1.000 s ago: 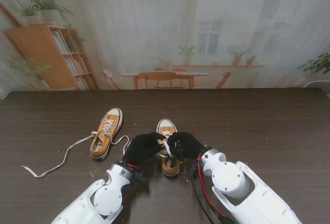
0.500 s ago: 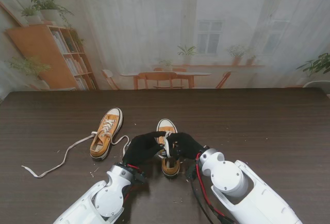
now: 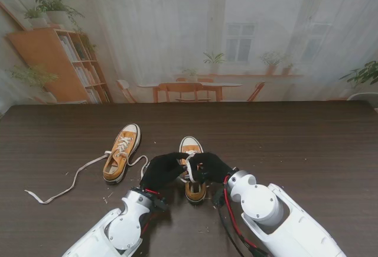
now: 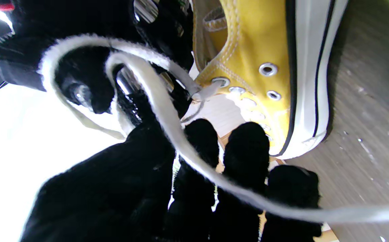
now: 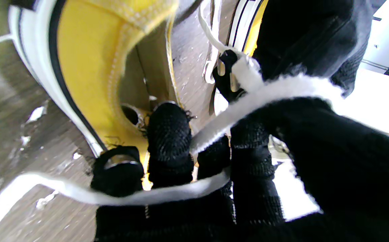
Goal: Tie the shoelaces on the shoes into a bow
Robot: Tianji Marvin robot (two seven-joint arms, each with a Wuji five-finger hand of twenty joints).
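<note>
A yellow sneaker (image 3: 192, 193) with a white toe cap lies at the table's middle, mostly under both black-gloved hands. My left hand (image 3: 162, 170) and right hand (image 3: 212, 165) meet over its lacing, with a white lace (image 3: 190, 169) between them. In the left wrist view the lace (image 4: 167, 127) leaves the top eyelet of the sneaker (image 4: 248, 50), loops around the right hand's fingers (image 4: 90, 90) and runs across my left fingers (image 4: 248, 158). In the right wrist view the lace (image 5: 268, 90) lies pinched across my right hand's fingers (image 5: 169, 141), beside the sneaker (image 5: 87, 67).
A second yellow sneaker (image 3: 121, 152) lies to the left, a little farther from me. Its untied lace (image 3: 65, 185) trails across the dark wood table (image 3: 307, 145) toward the left edge. Small white specks dot the table near the shoes.
Both hands stay over the middle sneaker with only slight finger shifts. The white lace between them shows a little more as a loop.
</note>
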